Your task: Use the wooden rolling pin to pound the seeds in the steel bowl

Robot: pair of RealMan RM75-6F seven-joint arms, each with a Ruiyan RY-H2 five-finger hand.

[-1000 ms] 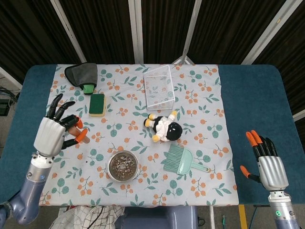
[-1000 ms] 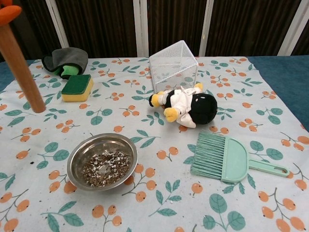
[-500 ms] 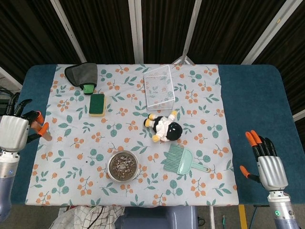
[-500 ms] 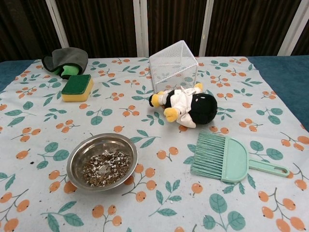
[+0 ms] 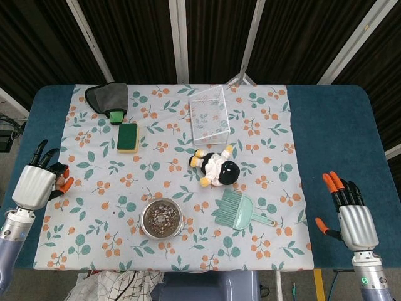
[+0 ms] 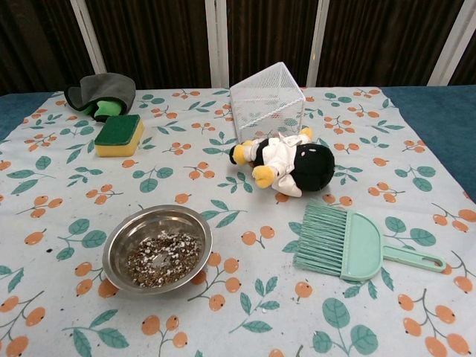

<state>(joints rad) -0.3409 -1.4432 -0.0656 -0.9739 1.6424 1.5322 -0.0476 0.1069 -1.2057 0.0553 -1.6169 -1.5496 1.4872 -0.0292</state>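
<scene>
Seeds [image 6: 161, 259] lie in the steel bowl [image 5: 161, 218] at lower centre of the head view. A pounding stroke is best brought straight down over the bowl's middle, so nothing is tipped. The left hand [image 5: 36, 185] is held at the far left edge, fingers curled around the wooden rolling pin. The right hand [image 5: 354, 222] is kept spread and empty at lower right.

I count one steel bowl [image 6: 157, 249] of seeds [image 6: 163, 259], one mint brush [image 6: 357, 243], one plush toy [image 6: 286, 164], one wire basket [image 6: 267, 100] at twelve o'clock, one sponge [image 6: 119, 134], one grey cloth [image 6: 100, 92], and my two hands [image 5: 36, 184] [image 5: 354, 219].
</scene>
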